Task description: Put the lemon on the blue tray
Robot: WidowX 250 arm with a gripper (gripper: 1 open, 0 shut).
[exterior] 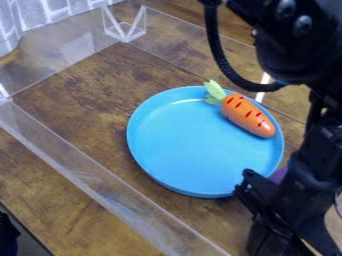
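The blue tray (187,140) is a large round plate lying in the middle of the wooden table. The lemon is hidden; no yellow fruit shows anywhere. My gripper (274,225) points straight down just off the tray's lower right rim. It is a black mass seen from behind, and its fingertips are covered by its own body. It is shut, and I cannot tell whether anything is between the fingers.
An orange carrot (249,114) with a green top lies on the tray's far right side. A sliver of purple (279,175) shows beside the hand. Clear plastic walls (80,170) run along the table's left and front, and the black arm (287,45) rises at the right.
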